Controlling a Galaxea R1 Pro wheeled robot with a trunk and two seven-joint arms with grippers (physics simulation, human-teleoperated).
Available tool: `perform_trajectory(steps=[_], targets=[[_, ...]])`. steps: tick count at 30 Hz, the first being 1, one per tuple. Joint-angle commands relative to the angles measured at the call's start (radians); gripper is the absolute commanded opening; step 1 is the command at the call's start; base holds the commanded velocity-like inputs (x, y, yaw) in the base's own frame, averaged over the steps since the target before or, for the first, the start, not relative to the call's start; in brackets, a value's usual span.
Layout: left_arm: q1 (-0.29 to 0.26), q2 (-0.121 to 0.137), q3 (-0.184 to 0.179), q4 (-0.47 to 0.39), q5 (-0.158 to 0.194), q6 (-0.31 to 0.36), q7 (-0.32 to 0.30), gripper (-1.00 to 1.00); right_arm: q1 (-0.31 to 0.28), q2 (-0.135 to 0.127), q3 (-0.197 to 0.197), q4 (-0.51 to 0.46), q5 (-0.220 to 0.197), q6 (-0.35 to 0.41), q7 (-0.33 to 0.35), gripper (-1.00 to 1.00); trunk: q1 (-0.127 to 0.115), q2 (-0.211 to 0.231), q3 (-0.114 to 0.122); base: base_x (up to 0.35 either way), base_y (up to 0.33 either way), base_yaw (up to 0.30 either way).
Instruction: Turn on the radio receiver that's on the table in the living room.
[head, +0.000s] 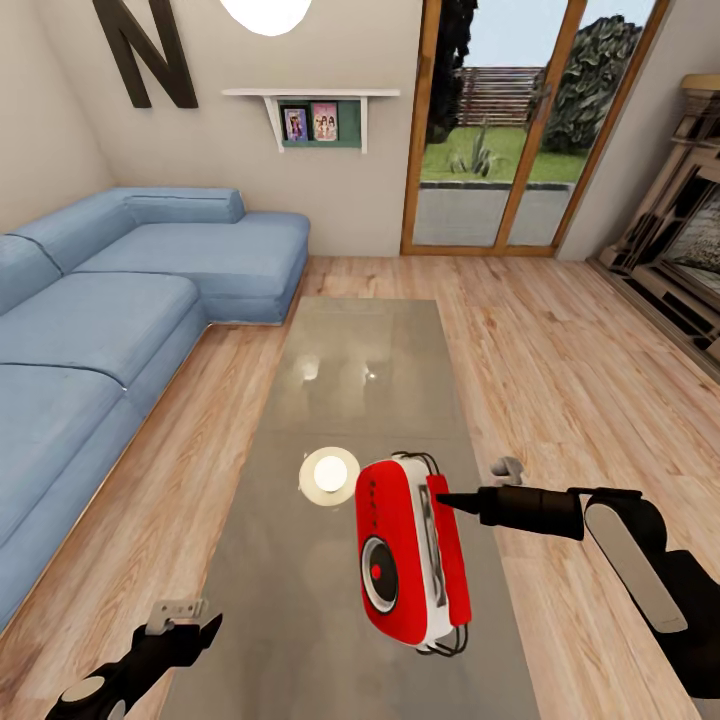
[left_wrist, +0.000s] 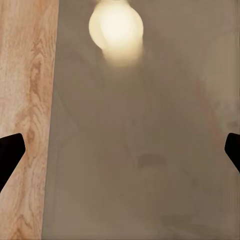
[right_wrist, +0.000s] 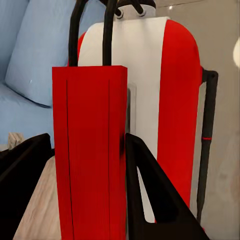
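A blue sectional sofa (head: 110, 330) fills the left side of the living room, under a large dark "N" (head: 145, 50) on the wall, with a light wood plank floor (head: 580, 360) around it. Near the bottom left, the left hand (head: 185, 625) hovers over the near left edge of the tabletop (head: 360, 360); its wrist view looks down on the glossy grey-brown surface (left_wrist: 150, 150) with the two dark fingertips (left_wrist: 10, 152) spread far apart at either border, nothing between them, and a bright lamp reflection (left_wrist: 116, 32) on the surface. Above the right part of the tabletop's near half the right hand holds up the radio receiver (head: 405, 555), red with white trim and a round dark dial (head: 380, 573), just beside a round lamp glare (head: 330, 473). From the right, the right hand (head: 455, 500) reaches its pointed tip to the radio's upper right side; its wrist view shows the fingers (right_wrist: 155, 200) set either side of the red carrying handle on the radio's (right_wrist: 165, 95) top. Glass doors (head: 500, 130) stand beyond, a fireplace (head: 680, 230) at far right.
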Motion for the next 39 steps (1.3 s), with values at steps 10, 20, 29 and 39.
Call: perform_trajectory(steps=[10, 20, 29, 39], targets=[[0.000, -0.039, -0.004, -0.055, -0.001, 0.013, -0.008, 1.00, 0.000, 0.014, 0.007, 0.002, 0.055, 0.003, -0.007, -1.00, 0.000, 0.000, 0.000, 0.000, 0.000, 0.000], [0.000, -0.137, -0.075, -0.191, 0.000, 0.146, -0.017, 1.00, 0.000, 0.017, 0.017, 0.005, 0.112, 0.003, -0.014, -1.00, 0.000, 0.000, 0.000, 0.000, 0.000, 0.000], [-0.004, -0.237, -0.145, -0.267, -0.001, 0.270, -0.113, -1.00, 0.000, 0.017, 0.017, 0.005, 0.113, 0.003, -0.015, -1.00, 0.000, 0.000, 0.000, 0.000, 0.000, 0.000], [-0.070, -0.286, -0.147, -0.299, 0.001, 0.310, -0.150, -1.00, 0.000, 0.017, 0.019, 0.006, 0.114, 0.003, -0.013, -1.00, 0.000, 0.000, 0.000, 0.000, 0.000, 0.000]])
